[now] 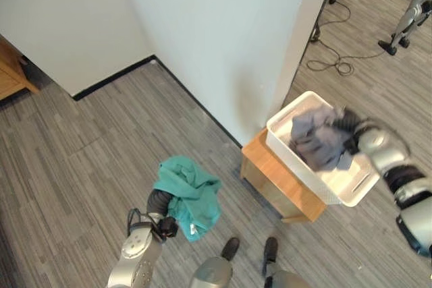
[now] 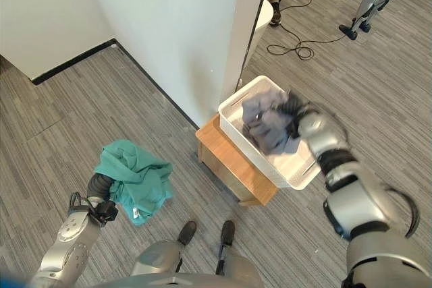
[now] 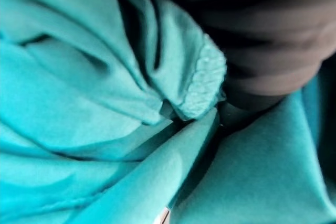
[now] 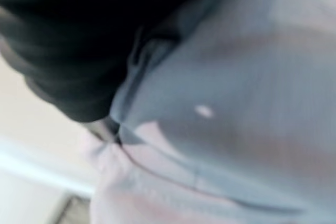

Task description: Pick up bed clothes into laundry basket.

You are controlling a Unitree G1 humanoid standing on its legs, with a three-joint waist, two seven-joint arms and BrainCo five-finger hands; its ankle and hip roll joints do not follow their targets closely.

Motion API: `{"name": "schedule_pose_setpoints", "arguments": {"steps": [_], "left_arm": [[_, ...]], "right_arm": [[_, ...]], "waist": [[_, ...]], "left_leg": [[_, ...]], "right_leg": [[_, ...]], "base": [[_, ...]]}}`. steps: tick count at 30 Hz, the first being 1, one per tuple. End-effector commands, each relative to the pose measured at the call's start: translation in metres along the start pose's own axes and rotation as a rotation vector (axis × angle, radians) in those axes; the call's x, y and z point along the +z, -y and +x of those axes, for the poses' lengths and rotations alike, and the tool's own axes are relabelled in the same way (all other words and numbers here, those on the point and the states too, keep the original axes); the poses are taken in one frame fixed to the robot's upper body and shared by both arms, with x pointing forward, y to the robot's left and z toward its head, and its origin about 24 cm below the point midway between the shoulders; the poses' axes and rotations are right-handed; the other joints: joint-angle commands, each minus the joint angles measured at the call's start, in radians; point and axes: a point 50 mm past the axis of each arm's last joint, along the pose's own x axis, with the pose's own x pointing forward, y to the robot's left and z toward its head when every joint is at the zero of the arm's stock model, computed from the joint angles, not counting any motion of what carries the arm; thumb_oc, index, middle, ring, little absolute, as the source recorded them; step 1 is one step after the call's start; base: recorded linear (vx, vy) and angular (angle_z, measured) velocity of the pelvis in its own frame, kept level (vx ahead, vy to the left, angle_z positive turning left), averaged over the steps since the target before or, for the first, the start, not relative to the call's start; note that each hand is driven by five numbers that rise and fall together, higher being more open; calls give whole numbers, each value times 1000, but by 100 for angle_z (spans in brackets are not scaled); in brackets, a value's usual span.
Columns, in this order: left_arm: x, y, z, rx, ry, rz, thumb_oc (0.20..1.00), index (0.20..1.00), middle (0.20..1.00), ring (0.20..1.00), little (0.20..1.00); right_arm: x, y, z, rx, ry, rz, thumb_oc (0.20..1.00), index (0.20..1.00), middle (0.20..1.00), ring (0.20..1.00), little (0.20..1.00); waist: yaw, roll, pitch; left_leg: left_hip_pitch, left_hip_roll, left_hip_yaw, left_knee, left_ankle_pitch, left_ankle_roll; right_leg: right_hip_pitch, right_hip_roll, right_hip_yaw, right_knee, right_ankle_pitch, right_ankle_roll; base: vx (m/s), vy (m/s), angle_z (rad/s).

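The floor (image 1: 101,133) is grey wood-look planking, laid at a slant, and it meets a white wall whose foot is edged with a dark skirting strip. A low wooden bench (image 1: 273,183) stands directly on the floor against the wall's outer corner. On the bench sits a white laundry basket (image 1: 347,190) (rectangular, with one end jutting past the bench's edge), and a grey cloth (image 1: 317,141) is bunched in it. A black cable (image 1: 331,55) loops on the floor well beyond the corner. Another piece of wooden furniture (image 1: 10,72) stands on the floor by the far wall.
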Motion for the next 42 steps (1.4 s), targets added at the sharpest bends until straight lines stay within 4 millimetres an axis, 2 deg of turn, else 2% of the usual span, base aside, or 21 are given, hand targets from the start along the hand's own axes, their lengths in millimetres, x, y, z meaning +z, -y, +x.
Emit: {"name": "schedule_pose_setpoints", "arguments": {"steps": [1, 3, 5, 7, 8, 9, 15, 17, 20, 21, 22, 23, 25, 27, 31, 33, 36, 37, 38, 40, 42], "left_arm": [[24, 4, 4, -50, 115, 12, 200, 200, 200, 200, 200], [27, 4, 5, -54, 122, 15, 200, 200, 200, 200, 200], [26, 3, 4, -48, 122, 13, 200, 200, 200, 200, 200], [25, 1, 4, -35, 120, 12, 200, 200, 200, 200, 200], [24, 0, 3, -30, 113, 14, 200, 200, 200, 200, 200], [24, 0, 3, -31, 113, 14, 200, 200, 200, 200, 200], [32, -5, 8, -22, 138, 54, 200, 200, 200, 200, 200], [49, -7, 15, -26, 195, 98, 200, 200, 200, 200, 200], [98, -11, 27, -26, 360, 197, 200, 200, 200, 200, 200], [121, -10, 31, -31, 437, 231, 200, 200, 200, 200, 200], [122, -9, 32, -36, 437, 234, 200, 200, 200, 200, 200], [155, -5, 36, -52, 542, 304, 200, 200, 200, 200, 200], [183, 8, 38, -102, 642, 336, 200, 200, 200, 200, 200], [198, 22, 41, -170, 698, 255, 200, 200, 200, 200, 200], [226, 54, 49, -303, 752, 265, 200, 200, 200, 200, 200], [236, 59, 54, -301, 767, 329, 200, 200, 200, 200, 200], [241, 53, 61, -247, 764, 384, 200, 200, 200, 200, 200], [234, 46, 75, -213, 709, 290, 200, 200, 200, 200, 200], [230, 43, 81, -205, 680, 261, 200, 200, 200, 200, 200], [225, 39, 88, -177, 649, 238, 200, 200, 200, 200, 200], [209, 30, 105, -132, 539, 189, 200, 200, 200, 200, 200]], "right_arm": [[13, 35, -2, -27, 1, -160, 1000, 1000, 1000, 1000, 1000], [-2, 28, -3, -13, -48, -164, 1000, 1000, 1000, 1000, 1000], [-4, 29, -4, -19, -51, -158, 1000, 1000, 1000, 1000, 1000], [-8, 41, -10, -49, -41, -156, 1000, 1000, 1000, 1000, 1000], [2, 58, -15, -89, 1, -183, 1000, 1000, 1000, 1000, 1000], [2, 58, -16, -90, 0, -183, 1000, 1000, 1000, 1000, 1000], [19, 117, -44, -266, 97, -223, 1000, 1000, 1000, 1000, 1000], [34, 137, -60, -334, 174, -220, 1000, 1000, 1000, 1000, 1000], [60, 146, -82, -387, 361, -156, 1000, 1000, 1000, 1000, 1000], [67, 142, -88, -381, 445, -95, 1000, 1000, 1000, 1000, 1000], [65, 143, -90, -384, 442, -91, 1000, 1000, 1000, 1000, 1000], [76, 136, -101, -363, 564, -9, 1000, 1000, 1000, 1000, 1000], [75, 125, -114, -336, 658, 89, 1000, 1000, 1000, 1000, 1000], [76, 113, -129, -316, 748, 137, 1000, 1000, 1000, 1000, 1000], [58, 94, -151, -334, 835, 363, 1000, 1000, 1000, 1000, 1000], [50, 84, -154, -301, 852, 454, 1000, 1000, 1000, 1000, 1000], [37, 78, -155, -272, 781, 393, 1000, 1000, 1000, 1000, 1000], [30, 80, -161, -264, 706, 259, 1000, 1000, 1000, 1000, 1000], [30, 81, -164, -261, 701, 237, 1000, 1000, 1000, 1000, 1000], [28, 76, -163, -231, 696, 254, 1000, 1000, 1000, 1000, 1000], [22, 61, -163, -90, 678, 304, 1000, 1000, 1000, 1000, 1000]], "waist": [[4, -5, -45], [1, 1, -48], [-3, 2, -50], [-21, 5, -63], [-35, 5, -74], [-34, 6, -73], [-79, 13, -111], [-97, 20, -125], [-128, 34, -145], [-144, 42, -152], [-140, 39, -153], [-166, 53, -165], [-185, 62, -177], [-208, 71, -185], [-255, 84, -200], [-274, 88, -206], [-294, 88, -211], [-326, 89, -217], [-335, 92, -219], [-347, 94, -220], [-381, 93, -221]], "left_leg": [[-52, 10, 7, -29, 86, -26], [-46, 11, 8, -30, 82, -26], [-42, 13, 11, -31, 80, -26], [-22, 18, 24, -37, 72, -25], [-12, 21, 35, -38, 67, -26], [-11, 21, 36, -38, 67, -26], [21, 27, 63, -38, 53, -28], [29, 29, 74, -38, 49, -30], [39, 31, 89, -38, 45, -33], [36, 29, 94, -38, 57, -36], [35, 29, 94, -38, 57, -36], [39, 30, 103, -38, 54, -38], [43, 29, 110, -38, 53, -40], [47, 28, 118, -38, 52, -42], [53, 29, 139, -38, 49, -42], [55, 30, 153, -38, 46, -44], [57, 31, 163, -38, 45, -45], [63, 35, 180, -38, 31, -45], [65, 36, 188, -38, 28, -45], [65, 38, 195, -38, 27, -45], [64, 42, 213, -38, 26, -46]], "right_leg": [[32, 5, -11, 17, -27, 18], [38, 6, -8, 15, -30, 19], [41, 7, -4, 15, -31, 20], [48, 8, 10, 14, -34, 24], [54, 7, 18, 14, -35, 27], [54, 7, 18, 14, -35, 27], [78, 4, 37, 14, -40, 32], [84, 2, 41, 14, -42, 33], [92, 1, 49, 14, -44, 34], [86, 0, 54, 14, -35, 36], [86, 0, 53, 14, -35, 36], [87, -1, 58, 14, -36, 37], [89, -2, 65, 14, -38, 39], [91, -2, 71, 16, -39, 40], [90, 0, 92, 19, -36, 44], [88, 3, 104, 19, -34, 47], [87, 4, 114, 18, -32, 50], [89, 8, 130, 17, -39, 51], [87, 10, 138, 18, -39, 50], [85, 12, 146, 18, -36, 50], [75, 18, 168, 18, -30, 51]], "base": [[36, 1, -5], [29, 9, -3], [17, 11, -2], [54, 35, -8], [41, 24, -14], [42, 11, -19], [37, 5, -15], [22, 2, -5], [14, -5, -6], [-19, -6, -6], [-16, -7, -11], [18, -11, -16], [20, -19, -12], [8, -10, -2], [7, -11, -15], [15, -9, -15], [21, 2, -27], [52, 13, -15], [51, 24, -2], [9, 13, -16], [9, 5, -28]]}}
